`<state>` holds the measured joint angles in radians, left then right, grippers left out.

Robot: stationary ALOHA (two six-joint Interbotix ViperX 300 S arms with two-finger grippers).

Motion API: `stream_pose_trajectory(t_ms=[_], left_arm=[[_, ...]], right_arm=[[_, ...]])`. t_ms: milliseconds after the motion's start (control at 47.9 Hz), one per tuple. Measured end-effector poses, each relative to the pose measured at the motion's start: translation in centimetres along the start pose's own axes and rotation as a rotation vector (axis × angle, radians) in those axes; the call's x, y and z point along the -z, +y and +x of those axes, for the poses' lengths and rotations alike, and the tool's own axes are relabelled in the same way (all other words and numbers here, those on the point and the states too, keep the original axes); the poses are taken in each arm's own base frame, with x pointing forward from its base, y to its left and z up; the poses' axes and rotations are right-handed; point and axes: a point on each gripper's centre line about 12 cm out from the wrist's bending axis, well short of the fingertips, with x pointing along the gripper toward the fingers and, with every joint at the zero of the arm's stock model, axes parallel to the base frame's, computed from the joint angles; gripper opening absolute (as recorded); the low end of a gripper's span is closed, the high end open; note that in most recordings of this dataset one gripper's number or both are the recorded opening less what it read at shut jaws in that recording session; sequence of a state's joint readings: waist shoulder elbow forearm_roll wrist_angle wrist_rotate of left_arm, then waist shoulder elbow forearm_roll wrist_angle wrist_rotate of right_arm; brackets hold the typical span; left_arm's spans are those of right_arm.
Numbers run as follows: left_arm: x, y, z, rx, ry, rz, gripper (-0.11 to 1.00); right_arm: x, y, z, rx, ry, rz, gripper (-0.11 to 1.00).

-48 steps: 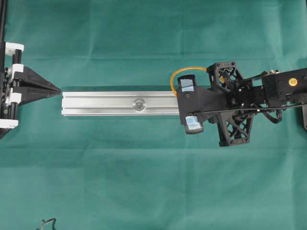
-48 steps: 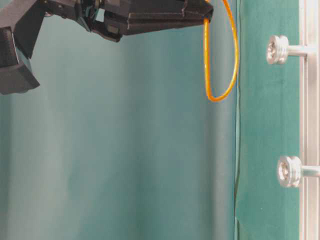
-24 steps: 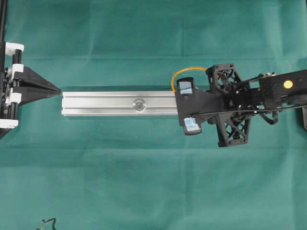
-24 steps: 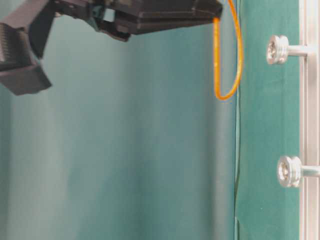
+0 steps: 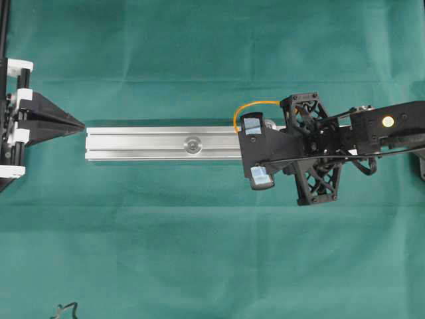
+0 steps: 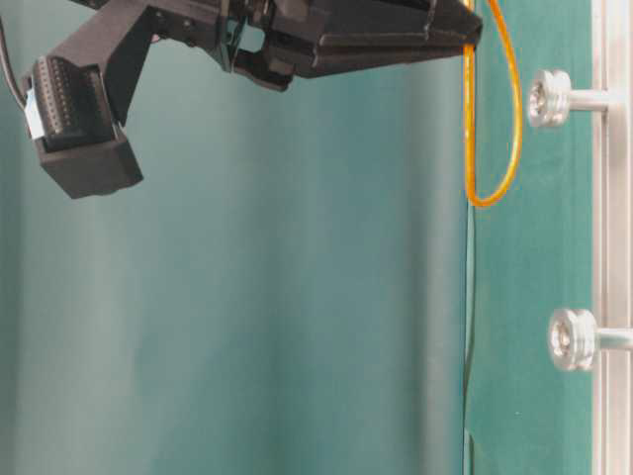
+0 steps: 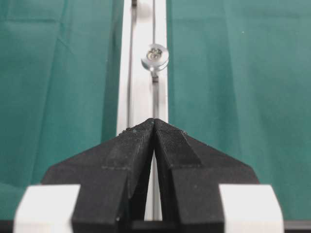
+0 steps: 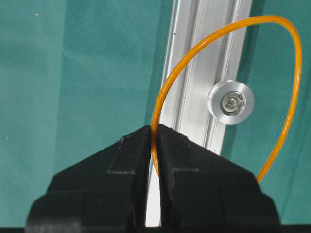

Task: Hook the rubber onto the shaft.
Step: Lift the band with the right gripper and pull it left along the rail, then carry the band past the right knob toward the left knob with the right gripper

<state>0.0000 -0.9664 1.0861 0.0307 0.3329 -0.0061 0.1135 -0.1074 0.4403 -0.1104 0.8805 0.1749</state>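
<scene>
Flat green cloth [image 5: 199, 252] covers the whole work surface, edge to edge in the overhead view. Faint fold creases run across it as horizontal lines near the top and below the middle. Lighting is even and soft, with a slightly brighter patch toward the centre. A small dark cable end [image 5: 65, 310] pokes in at the bottom left edge. In the table-level view the cloth fills the frame, blurred and shaded in broad bands; no walls, floor or windows show.
</scene>
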Motion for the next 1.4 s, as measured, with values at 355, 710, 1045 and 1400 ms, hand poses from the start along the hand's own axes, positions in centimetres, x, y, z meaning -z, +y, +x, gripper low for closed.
stream_pose_trajectory(t_ms=[355, 710, 1045, 1400], left_arm=[[0.1, 0.0, 0.0, 0.0, 0.002, 0.0, 0.02], [0.1, 0.0, 0.0, 0.001, 0.002, -0.001, 0.02], [0.1, 0.0, 0.0, 0.001, 0.002, -0.001, 0.02], [0.1, 0.0, 0.0, 0.001, 0.002, -0.001, 0.02]], right_arm=[[0.0, 0.0, 0.0, -0.001, -0.001, 0.001, 0.07], [0.0, 0.0, 0.0, -0.001, -0.001, 0.003, 0.07], [-0.1, 0.6, 0.0, -0.014, -0.011, -0.005, 0.07], [-0.1, 1.3, -0.1, -0.03, -0.021, -0.017, 0.07]])
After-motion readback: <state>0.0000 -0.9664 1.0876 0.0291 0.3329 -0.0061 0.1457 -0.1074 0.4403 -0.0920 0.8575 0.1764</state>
